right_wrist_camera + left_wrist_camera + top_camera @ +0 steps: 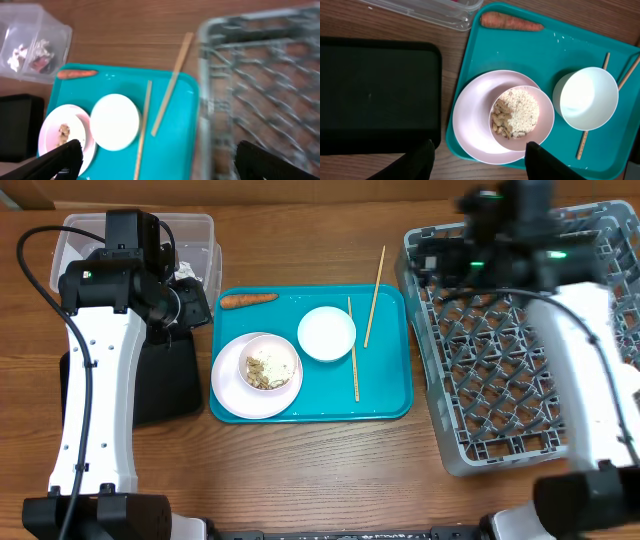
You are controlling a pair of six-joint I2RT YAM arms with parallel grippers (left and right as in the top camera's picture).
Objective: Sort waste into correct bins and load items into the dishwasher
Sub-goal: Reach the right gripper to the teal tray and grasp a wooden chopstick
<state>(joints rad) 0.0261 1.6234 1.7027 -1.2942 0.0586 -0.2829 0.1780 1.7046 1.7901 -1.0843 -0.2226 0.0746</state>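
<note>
Pink plate carried a bowl of beige scraps; an empty white bowl stood just beside it. Carrot lay along the teal tray's far rim. One chopstick lay flat; the second chopstick overhung the far rim. Clear tub held crumpled wrappers. Black tray and grey rack sat at opposite sides.

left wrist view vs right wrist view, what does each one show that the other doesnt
Only the left wrist view shows nearly all of the black tray, and that the food scraps sit in a small bowl on the pink plate.

Only the right wrist view shows the grey dish rack and the crumpled waste inside the clear tub.

Both show the teal tray, the carrot, the white bowl, the pink plate and the chopsticks.
</note>
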